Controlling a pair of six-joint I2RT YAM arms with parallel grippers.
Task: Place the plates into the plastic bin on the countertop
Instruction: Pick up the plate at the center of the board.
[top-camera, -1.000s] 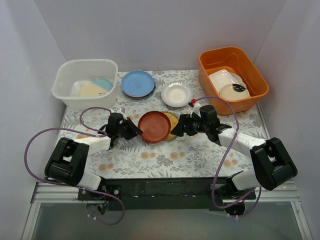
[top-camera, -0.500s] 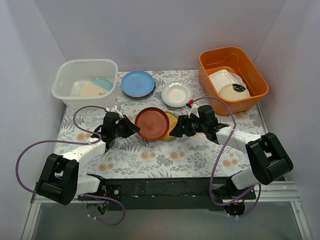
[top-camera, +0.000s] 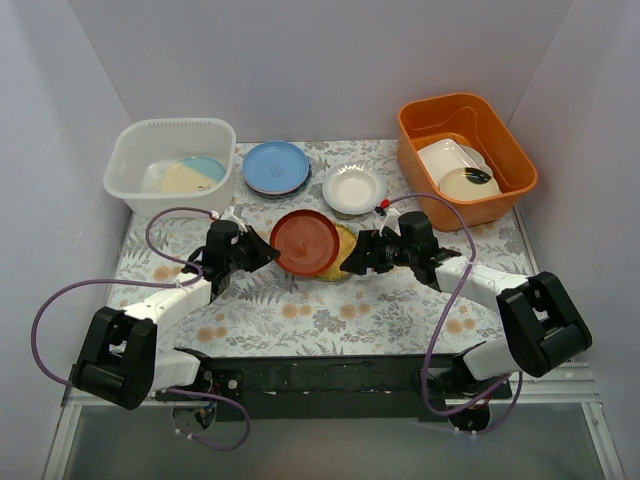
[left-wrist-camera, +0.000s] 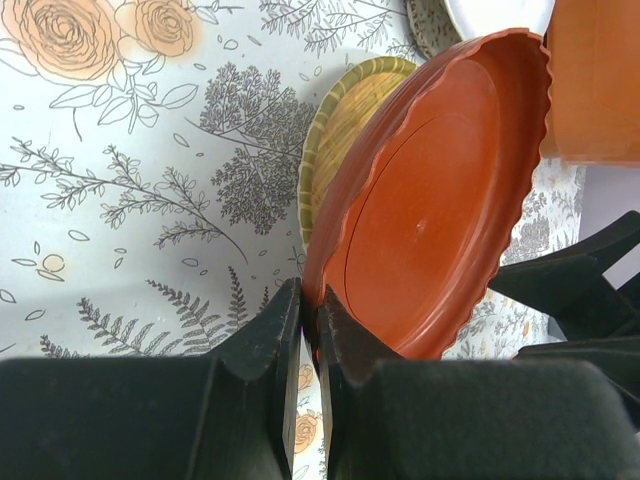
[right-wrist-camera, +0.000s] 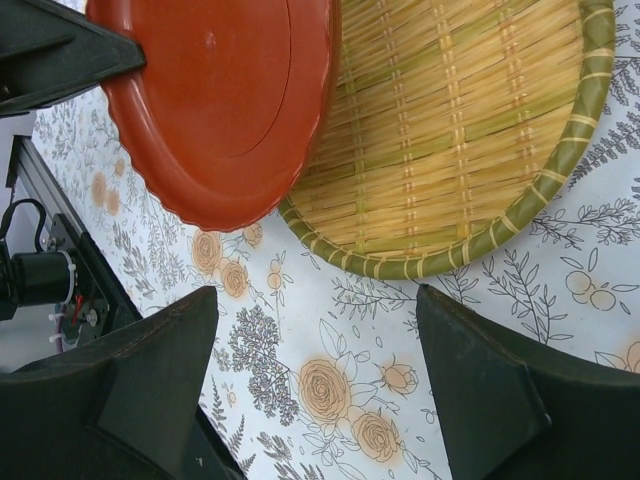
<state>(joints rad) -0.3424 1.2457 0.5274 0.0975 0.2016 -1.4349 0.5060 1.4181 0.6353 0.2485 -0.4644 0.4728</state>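
Red plate (left-wrist-camera: 430, 200) rim pinched in left tool (left-wrist-camera: 309, 305), tilted over yellow plate (right-wrist-camera: 450, 130); right tool (right-wrist-camera: 315, 335) wide, empty, near both.

Open countertop (top-camera: 300, 305) leads far-left from the red plate (top-camera: 307, 242) to the plastic bin (top-camera: 170, 205), crossed by 1 looping purple cable (top-camera: 165, 221), with the blue plates (top-camera: 276, 167) standing just right of the bin.

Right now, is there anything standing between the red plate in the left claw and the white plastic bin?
Nothing visible does. The left claw grips the red plate by its rim; the blue plates lie beside the plastic bin, off the straight line.
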